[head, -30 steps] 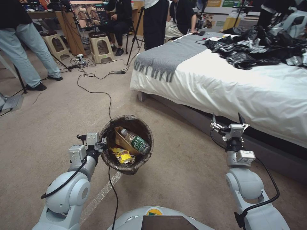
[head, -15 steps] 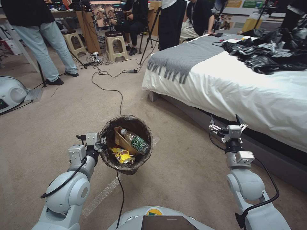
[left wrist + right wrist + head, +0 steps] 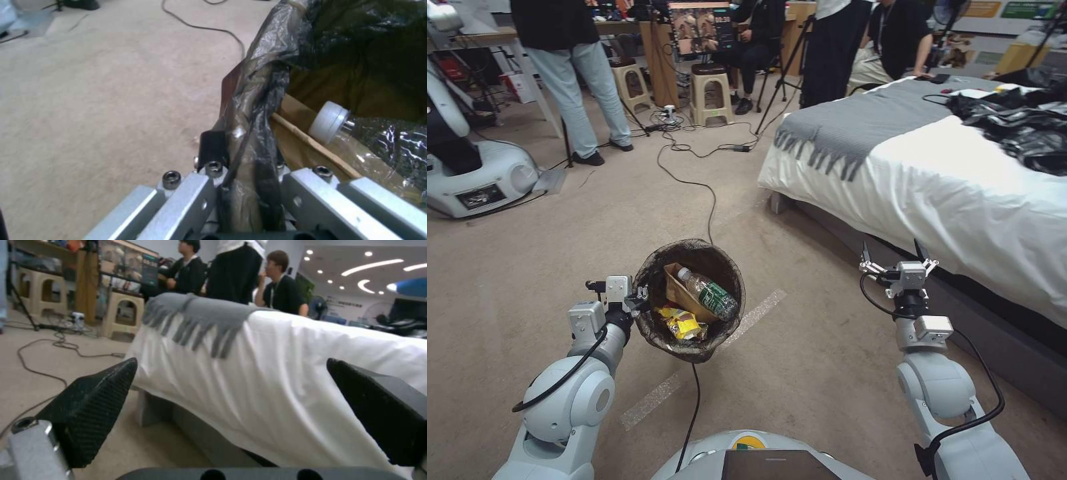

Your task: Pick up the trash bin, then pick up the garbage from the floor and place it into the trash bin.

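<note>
The trash bin, dark liner folded over its rim, hangs above the carpet in the lower middle of the head view. My left gripper is shut on the bin's near-left rim; the left wrist view shows its jaws pinching the crumpled liner. Inside lies garbage: a clear bottle with a green label, a yellow snack bag and a tan carton. The bottle's white cap rests against the carton. My right gripper is raised beside the bed, open and holding nothing, its black fingers wide apart.
A bed with a white sheet, grey blanket and black plastic bags fills the right. A black cable runs across the carpet toward the bin. Another robot's base stands far left; stools, a tripod and people at the back.
The whole picture has shifted rightward, so the camera has turned left. Another robot's base has come into view at the left. Both arms and the held bin keep the same pose.
</note>
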Motion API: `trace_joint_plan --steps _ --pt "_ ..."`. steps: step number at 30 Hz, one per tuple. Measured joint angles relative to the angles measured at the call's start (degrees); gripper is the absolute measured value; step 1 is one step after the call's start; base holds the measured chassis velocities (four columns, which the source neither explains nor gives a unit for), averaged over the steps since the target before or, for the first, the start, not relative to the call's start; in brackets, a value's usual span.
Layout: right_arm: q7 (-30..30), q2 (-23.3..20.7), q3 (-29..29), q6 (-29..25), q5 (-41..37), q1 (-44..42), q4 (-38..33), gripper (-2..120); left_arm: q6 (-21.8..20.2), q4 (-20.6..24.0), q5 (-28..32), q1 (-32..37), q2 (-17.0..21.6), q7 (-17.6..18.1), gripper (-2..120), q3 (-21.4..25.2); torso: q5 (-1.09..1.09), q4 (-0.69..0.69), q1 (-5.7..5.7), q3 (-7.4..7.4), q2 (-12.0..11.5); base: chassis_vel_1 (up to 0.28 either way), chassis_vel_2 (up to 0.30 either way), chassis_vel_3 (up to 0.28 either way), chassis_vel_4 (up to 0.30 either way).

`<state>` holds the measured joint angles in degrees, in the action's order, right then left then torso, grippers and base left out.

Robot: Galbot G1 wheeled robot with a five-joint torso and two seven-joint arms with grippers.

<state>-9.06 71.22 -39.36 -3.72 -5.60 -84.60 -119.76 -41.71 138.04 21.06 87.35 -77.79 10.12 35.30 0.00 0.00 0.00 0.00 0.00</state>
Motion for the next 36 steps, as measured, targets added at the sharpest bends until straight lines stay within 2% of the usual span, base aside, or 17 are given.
trace_joint_plan --steps 23,30,33,36 --pt "0.04 1.54 1.02 -0.04 0.86 0.15 0.80 100 -0.02 -0.47 -0.04 -0.42 -0.13 -0.21 0 0.16 0.00 0.00 0.00 0.00 0.00 0.077 0.078 0.076 0.077" --pt "0.00 1.54 1.07 -0.13 0.88 0.34 1.08 100 1.08 -0.65 0.17 -0.62 -0.19 -0.16 0 0.07 0.00 0.01 0.00 0.00 0.00 0.027 0.032 0.030 0.026" --pt "-0.01 1.55 1.07 -0.15 0.89 0.34 1.12 100 1.00 -0.76 0.30 -0.71 -0.19 0.19 0 0.04 0.00 0.00 0.00 0.00 0.00 0.000 0.000 0.000 0.000" --pt "-0.02 1.59 1.01 -0.28 0.92 0.27 1.17 100 0.37 -0.84 2.69 -0.90 -0.17 2.00 0 0.05 0.00 -0.02 0.00 0.00 0.00 0.000 0.000 0.000 0.000"
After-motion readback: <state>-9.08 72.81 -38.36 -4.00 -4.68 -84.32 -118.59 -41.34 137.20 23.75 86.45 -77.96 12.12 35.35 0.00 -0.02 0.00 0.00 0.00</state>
